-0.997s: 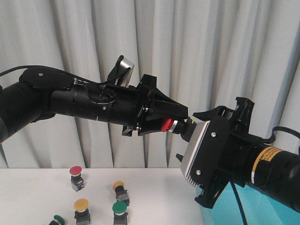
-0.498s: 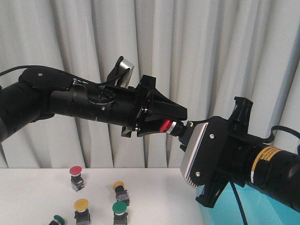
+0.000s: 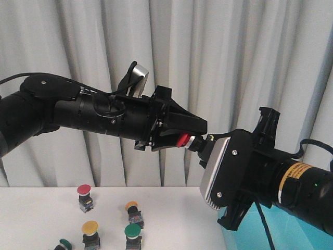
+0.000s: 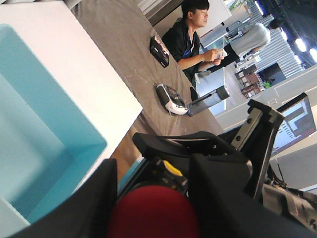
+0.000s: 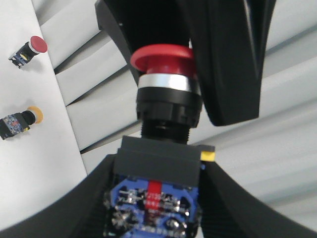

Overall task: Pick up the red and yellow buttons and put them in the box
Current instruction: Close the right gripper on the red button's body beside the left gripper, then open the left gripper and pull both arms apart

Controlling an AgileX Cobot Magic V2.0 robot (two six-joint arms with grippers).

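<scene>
A red button (image 3: pixel 183 139) hangs in mid-air between both grippers, above the table's right part. My left gripper (image 3: pixel 193 131) is shut on its domed red cap (image 4: pixel 148 213). My right gripper (image 3: pixel 208 141) is shut on its black and blue body (image 5: pixel 158 193), with the cap (image 5: pixel 162 55) pointing away from it. The turquoise box (image 3: pixel 248 238) lies below my right arm and also shows in the left wrist view (image 4: pixel 39 148). On the white table (image 3: pixel 36 219) stand another red button (image 3: pixel 84 190) and two yellow buttons (image 3: pixel 131 206) (image 3: pixel 90 227).
Two green-capped buttons (image 3: pixel 133 230) (image 3: pixel 65 243) stand among the others at the table's front. A grey curtain (image 3: pixel 250 52) hangs behind. The red button (image 5: pixel 32 45) and a yellow one (image 5: pixel 20 121) on the table also show in the right wrist view.
One second ago my right gripper's fingers were spread around the button's body; they have since closed on it. The left arm has barely moved.
</scene>
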